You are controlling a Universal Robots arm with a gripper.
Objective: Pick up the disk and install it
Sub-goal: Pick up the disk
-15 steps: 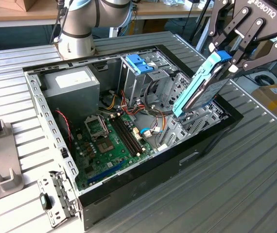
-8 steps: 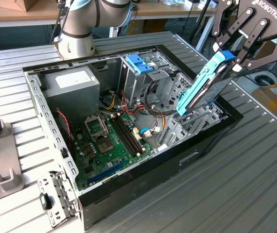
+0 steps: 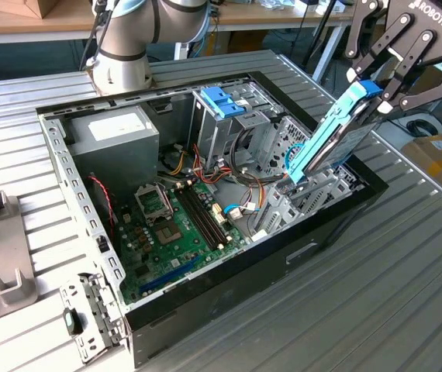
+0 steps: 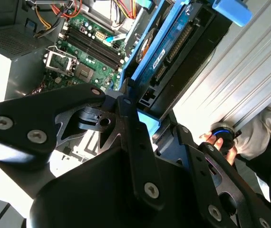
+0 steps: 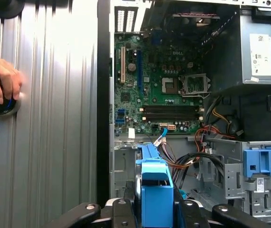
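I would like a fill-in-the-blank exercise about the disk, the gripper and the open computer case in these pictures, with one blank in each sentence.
1. The gripper holds the disk by its ____ carrier frame.
2. The disk is ____, not lying flat, over the open computer case.
3. The motherboard inside the case is ____ in colour.
4. The grey power supply carries a ____ sticker.

Missing words: blue; tilted; green; white.
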